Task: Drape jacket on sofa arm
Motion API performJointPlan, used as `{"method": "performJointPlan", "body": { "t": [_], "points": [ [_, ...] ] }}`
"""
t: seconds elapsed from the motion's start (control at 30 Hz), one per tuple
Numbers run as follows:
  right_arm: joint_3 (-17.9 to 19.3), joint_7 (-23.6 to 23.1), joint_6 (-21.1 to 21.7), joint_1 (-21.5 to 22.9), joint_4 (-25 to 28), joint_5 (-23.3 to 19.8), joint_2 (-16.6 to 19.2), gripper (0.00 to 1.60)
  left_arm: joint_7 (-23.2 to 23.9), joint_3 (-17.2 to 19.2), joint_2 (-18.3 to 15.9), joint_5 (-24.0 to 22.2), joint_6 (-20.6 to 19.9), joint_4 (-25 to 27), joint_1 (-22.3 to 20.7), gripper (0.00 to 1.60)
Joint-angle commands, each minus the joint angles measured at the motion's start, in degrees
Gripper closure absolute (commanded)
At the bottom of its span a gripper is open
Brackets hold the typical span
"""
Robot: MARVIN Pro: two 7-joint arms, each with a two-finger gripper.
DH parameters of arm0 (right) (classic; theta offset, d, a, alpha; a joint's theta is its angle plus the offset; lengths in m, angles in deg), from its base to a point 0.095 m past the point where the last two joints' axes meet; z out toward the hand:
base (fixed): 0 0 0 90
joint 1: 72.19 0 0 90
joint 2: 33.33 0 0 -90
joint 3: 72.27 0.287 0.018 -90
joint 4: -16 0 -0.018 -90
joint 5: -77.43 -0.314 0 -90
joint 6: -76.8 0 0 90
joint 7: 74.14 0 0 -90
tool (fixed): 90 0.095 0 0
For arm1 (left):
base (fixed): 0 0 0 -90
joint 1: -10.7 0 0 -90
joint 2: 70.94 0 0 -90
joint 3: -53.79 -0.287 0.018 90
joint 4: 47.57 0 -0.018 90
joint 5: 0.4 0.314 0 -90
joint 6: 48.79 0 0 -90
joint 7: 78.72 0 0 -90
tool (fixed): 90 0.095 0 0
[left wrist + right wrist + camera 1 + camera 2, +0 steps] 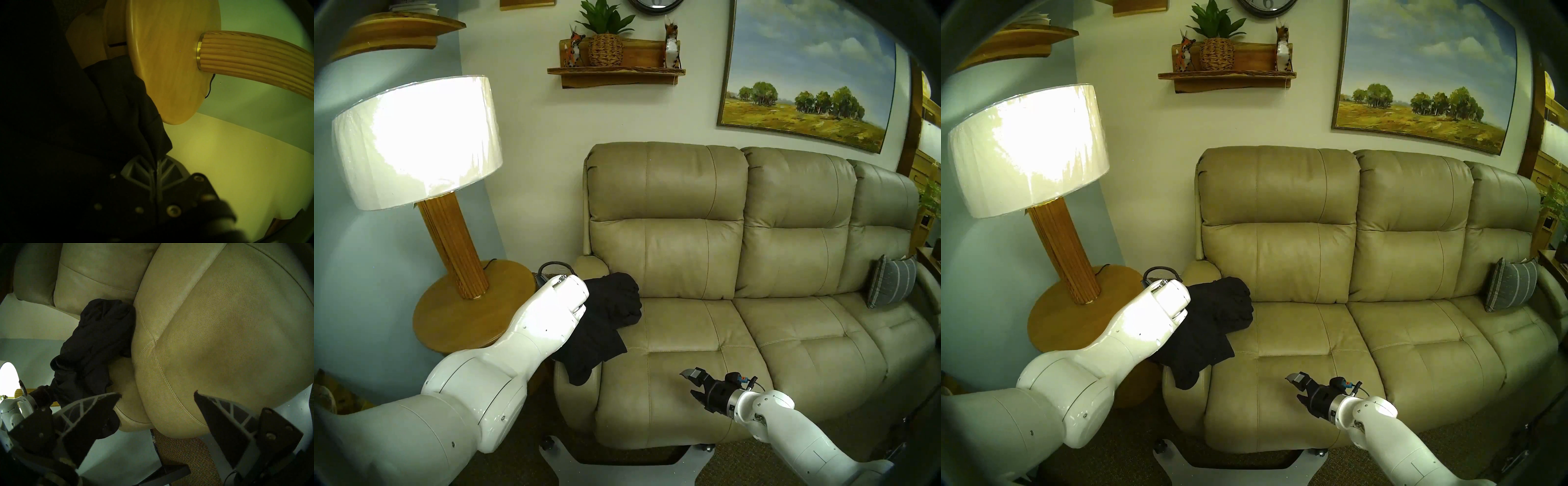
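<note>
The black jacket (605, 322) (1212, 325) lies bunched over the tan sofa arm (590, 264) (1200, 271) at the sofa's left end. One flap hangs onto the seat cushion and another down the arm's front. My left gripper (155, 161) is shut on a fold of the jacket (102, 118) at the arm's outer side; in the head views my white wrist hides it. My right gripper (689, 383) (1294, 387) (158, 394) is open and empty, hovering over the front of the left seat cushion, apart from the jacket (95, 338).
A round wooden side table (449, 322) with a lit lamp (415, 142) stands right beside the sofa arm, close to my left wrist. A grey striped pillow (890, 285) leans at the sofa's far right end. A wall shelf (616, 73) hangs above.
</note>
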Motion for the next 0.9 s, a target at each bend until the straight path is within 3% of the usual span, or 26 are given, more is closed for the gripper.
{"method": "performJointPlan", "body": {
  "t": [0.0, 0.6, 0.87],
  "points": [
    [-0.5, -1.1, 0.6, 1.8, -1.1, 0.3, -0.6, 0.0, 2.1, -2.0, 4.3, 1.8, -0.5, -5.0, -6.2, 0.0],
    [-1.2, -3.9, 1.1, 1.9, -1.5, 1.3, -0.4, 0.0, 4.8, -2.1, 7.3, 1.5, -4.2, -15.9, -11.1, 0.0],
    [-1.8, -5.4, 0.9, 1.3, -1.3, 2.3, -1.1, 0.0, 12.0, -2.6, 9.4, 2.8, -1.8, -20.5, -10.7, 0.0]
  ]
}}
